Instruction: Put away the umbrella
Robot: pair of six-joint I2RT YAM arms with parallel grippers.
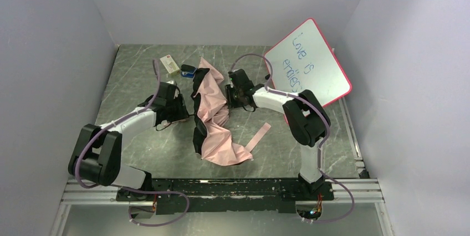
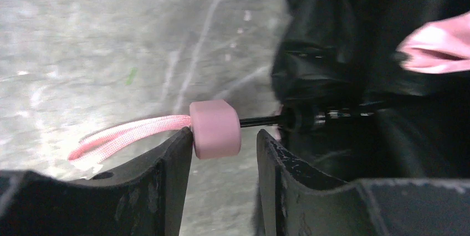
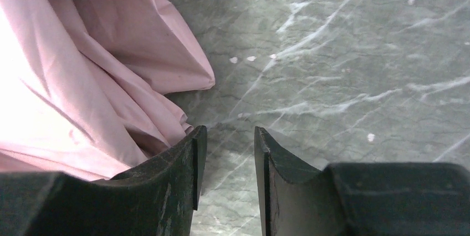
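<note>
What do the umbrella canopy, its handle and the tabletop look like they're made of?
The umbrella canopy looks like thin woven synthetic cloth, matte pink, creasing in soft folds. The handle seems smooth matte plastic or rubber; blocky, with flat faces. The tabletop is grey with pale marble veins and slight sheen, perhaps laminate rather than stone.

whiteboard (image 1: 308, 61) writing half hidden behind right arm (image 1: 277, 100); small box (image 1: 169, 64) label too tiny to read; umbrella (image 2: 343, 42) shaft (image 2: 260, 120) vanishes into black folds; table (image 2: 111, 36) blurred from left wrist; pink fabric cut by right-wrist frame edge
</note>
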